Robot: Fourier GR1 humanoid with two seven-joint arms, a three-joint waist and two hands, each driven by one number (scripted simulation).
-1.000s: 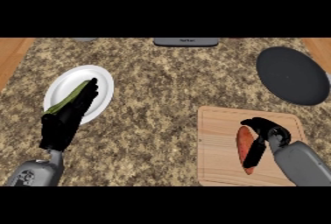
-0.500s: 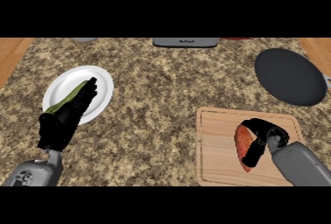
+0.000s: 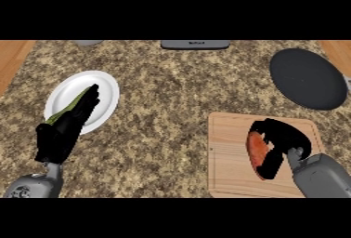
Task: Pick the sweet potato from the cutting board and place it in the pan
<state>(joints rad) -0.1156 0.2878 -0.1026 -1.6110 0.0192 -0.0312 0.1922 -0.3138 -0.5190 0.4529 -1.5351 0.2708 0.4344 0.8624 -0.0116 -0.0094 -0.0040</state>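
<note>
So the right hand [image 3: 288,135] is curled round the sweet potato [image 3: 256,148], fingers arched over the top and thumb down the near side. Looks to me like a grasp set up for lifting. The potato's lying on the cutting board [image 3: 226,158], not up yet as far as I can tell. The pan [image 3: 307,78] sits well apart, further back on the table [image 3: 171,93], so it'll need carrying over. The left hand [image 3: 65,132] rests open over the white plate [image 3: 103,88], out of the way.
</note>
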